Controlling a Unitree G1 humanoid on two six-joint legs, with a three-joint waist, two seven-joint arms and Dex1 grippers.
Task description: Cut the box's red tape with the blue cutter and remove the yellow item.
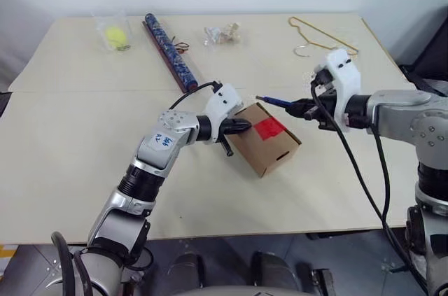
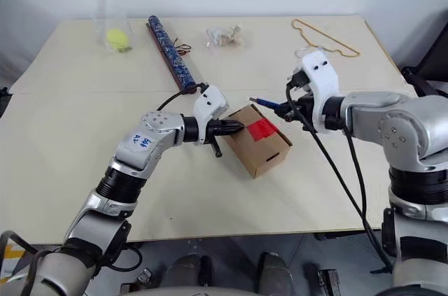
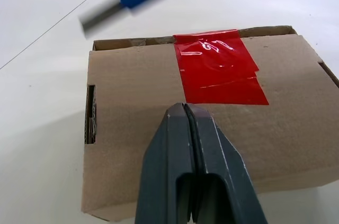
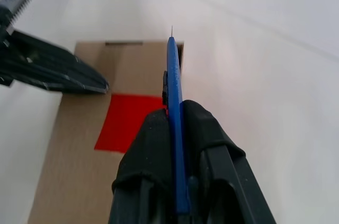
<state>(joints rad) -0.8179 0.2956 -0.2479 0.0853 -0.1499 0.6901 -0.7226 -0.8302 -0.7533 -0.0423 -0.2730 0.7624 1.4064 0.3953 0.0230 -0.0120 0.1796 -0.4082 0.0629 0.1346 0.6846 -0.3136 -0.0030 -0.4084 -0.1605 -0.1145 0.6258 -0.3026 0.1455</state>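
The box [image 1: 264, 139] sits near the middle of the bench [image 1: 84, 170], turned at an angle, its flaps down and the red tape [image 1: 270, 127] across the seam on its top face. The left hand [image 1: 242, 127] comes in from the box's 9 o'clock side with its two black fingers pressed together, holding nothing; the tips rest against the box's top near the edge, just short of the tape. The right hand [image 1: 302, 108] hovers at the box's 2 o'clock, pinching the blue cutter [image 1: 274, 101] between its fingers. The cutter points toward the box, its tip above the far top edge, close to the tape; I cannot tell whether it touches.

Along the bench's far edge, from 10 to 1 o'clock, lie a clear bag with a yellow-green ball [image 1: 114, 34], a long dark patterned tube [image 1: 168, 51], a small crumpled clear packet [image 1: 222, 34] and a thin yellow wire hanger [image 1: 318, 38].
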